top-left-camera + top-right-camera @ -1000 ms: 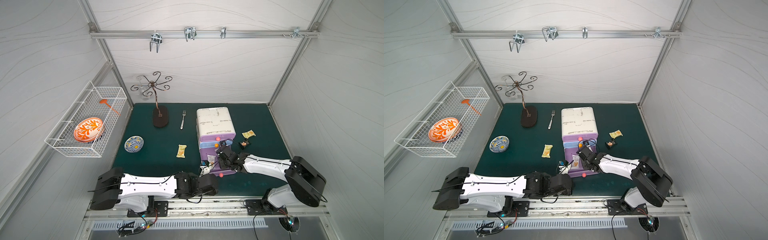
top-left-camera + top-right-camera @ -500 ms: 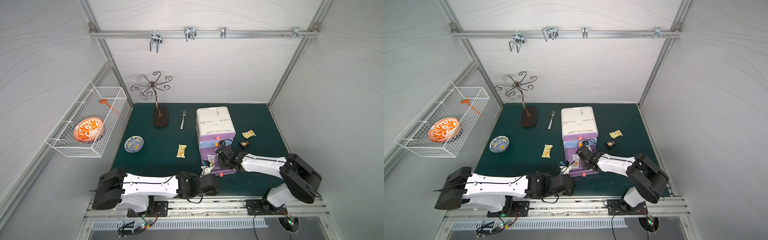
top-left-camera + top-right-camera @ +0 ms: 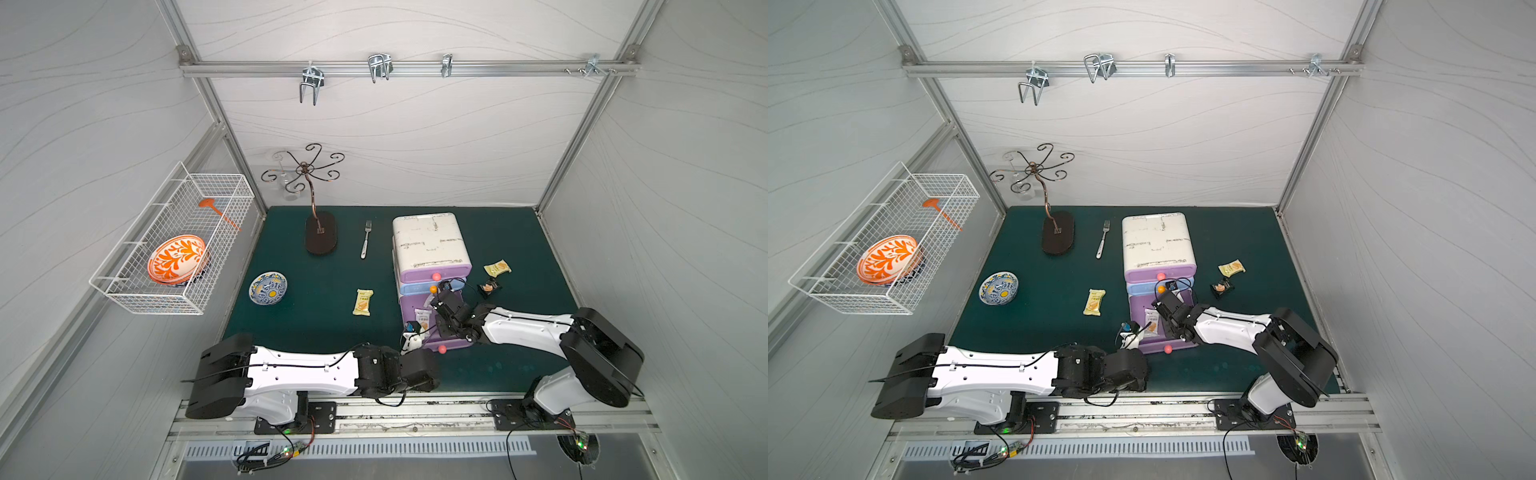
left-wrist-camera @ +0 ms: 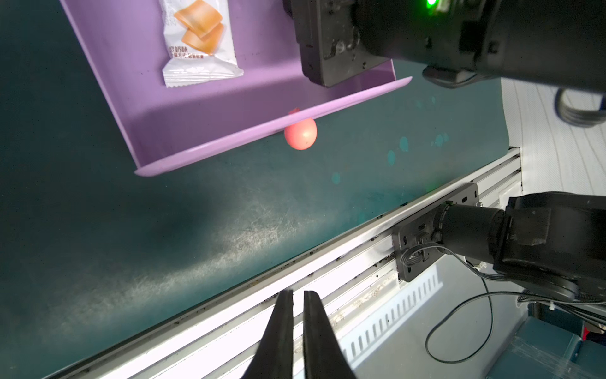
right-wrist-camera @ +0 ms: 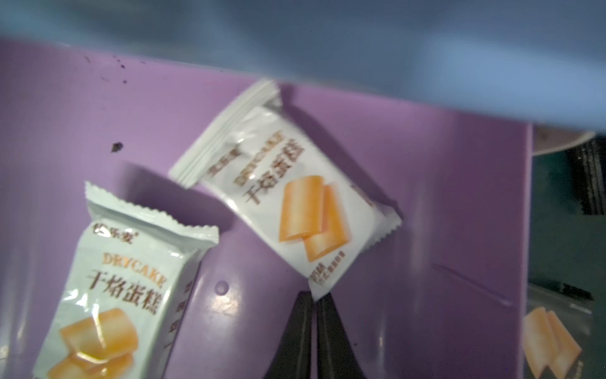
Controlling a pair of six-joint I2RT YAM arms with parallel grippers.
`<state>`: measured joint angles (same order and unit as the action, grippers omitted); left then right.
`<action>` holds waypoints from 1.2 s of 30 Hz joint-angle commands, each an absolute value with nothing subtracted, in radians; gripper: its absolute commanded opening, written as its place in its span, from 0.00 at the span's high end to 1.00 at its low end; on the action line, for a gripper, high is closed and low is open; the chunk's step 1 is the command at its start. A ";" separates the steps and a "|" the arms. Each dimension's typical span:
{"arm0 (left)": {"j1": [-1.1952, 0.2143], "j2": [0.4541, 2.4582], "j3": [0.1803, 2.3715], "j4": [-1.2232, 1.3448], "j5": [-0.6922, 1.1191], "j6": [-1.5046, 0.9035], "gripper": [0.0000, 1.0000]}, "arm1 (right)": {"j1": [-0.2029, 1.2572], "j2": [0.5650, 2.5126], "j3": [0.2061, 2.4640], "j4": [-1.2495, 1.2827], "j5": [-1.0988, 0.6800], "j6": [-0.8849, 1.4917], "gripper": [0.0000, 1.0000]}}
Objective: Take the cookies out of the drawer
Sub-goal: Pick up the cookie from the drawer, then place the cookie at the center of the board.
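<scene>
Our right claw (image 5: 313, 300) sits inside the open purple drawer (image 5: 426, 197), jaws together on what looks like the corner seal of a tilted white cookie packet (image 5: 288, 210), a thin edge fit for pinching. A second white packet (image 5: 124, 279) lies just beside the claw. The blue drawer (image 5: 328, 49) overhangs ahead and may crowd a lift. Our left claw (image 4: 297, 295), nearly closed and empty, hangs outside the drawer front.

In the right wrist view, a white cookie packet (image 5: 124, 288) reads "DRYCAKE" above the characters "干烙蛋糕". The tilted packet (image 5: 288, 203) beside it carries the same two lines, blurred. Its smaller print is illegible.
</scene>
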<state>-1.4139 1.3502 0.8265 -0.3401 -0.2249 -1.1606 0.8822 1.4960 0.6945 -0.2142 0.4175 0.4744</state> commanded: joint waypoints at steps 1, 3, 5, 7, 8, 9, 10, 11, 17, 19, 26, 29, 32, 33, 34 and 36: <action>-1.416 1.361 0.876 -0.329 -0.248 -1.140 0.85 | 0.888 1.446 0.703 -0.249 0.422 0.494 0.99; -1.414 1.357 0.877 -0.333 -0.251 -1.137 0.85 | 0.890 1.418 0.701 -0.270 0.422 0.502 1.00; -1.413 1.353 0.876 -0.333 -0.255 -1.137 0.85 | 0.891 1.387 0.697 -0.291 0.415 0.513 1.00; -1.410 1.350 0.876 -0.337 -0.256 -1.135 0.85 | 0.899 1.355 0.691 -0.315 0.417 0.525 1.00; -1.410 1.349 0.876 -0.336 -0.256 -1.134 0.85 | 0.900 1.341 0.690 -0.326 0.418 0.532 1.00; -1.408 1.347 0.872 -0.336 -0.257 -1.133 0.85 | 0.901 1.323 0.689 -0.339 0.415 0.537 1.00; -1.408 1.345 0.872 -0.336 -0.258 -1.131 0.85 | 0.903 1.306 0.688 -0.356 0.415 0.545 1.00; -1.405 1.345 0.874 -0.336 -0.256 -1.128 0.85 | 0.904 1.288 0.688 -0.368 0.415 0.549 1.00; -1.388 1.339 0.885 -0.352 -0.252 -1.103 0.85 | 0.905 1.175 0.690 -0.476 0.387 0.557 1.00; -1.379 1.332 0.888 -0.355 -0.251 -1.096 0.85 | 0.905 1.123 0.689 -0.523 0.375 0.562 1.00; -1.328 1.321 0.914 -0.375 -0.221 -1.046 0.85 | 0.867 0.909 0.724 -0.707 0.352 0.555 1.00; -1.308 1.315 0.954 -0.402 -0.210 -1.004 0.84 | 0.792 0.863 0.766 -0.793 0.351 0.549 1.00; -1.294 1.303 1.014 -0.457 -0.204 -0.956 0.82 | 0.673 0.847 0.805 -0.861 0.355 0.551 1.00; -1.287 1.295 1.038 -0.477 -0.200 -0.942 0.81 | 0.624 0.843 0.814 -0.869 0.349 0.546 1.00; -1.279 1.288 1.056 -0.496 -0.197 -0.930 0.80 | 0.582 0.843 0.818 -0.873 0.345 0.544 1.00; -1.267 1.269 1.103 -0.537 -0.196 -0.897 0.77 | 0.468 0.860 0.829 -0.873 0.321 0.534 1.00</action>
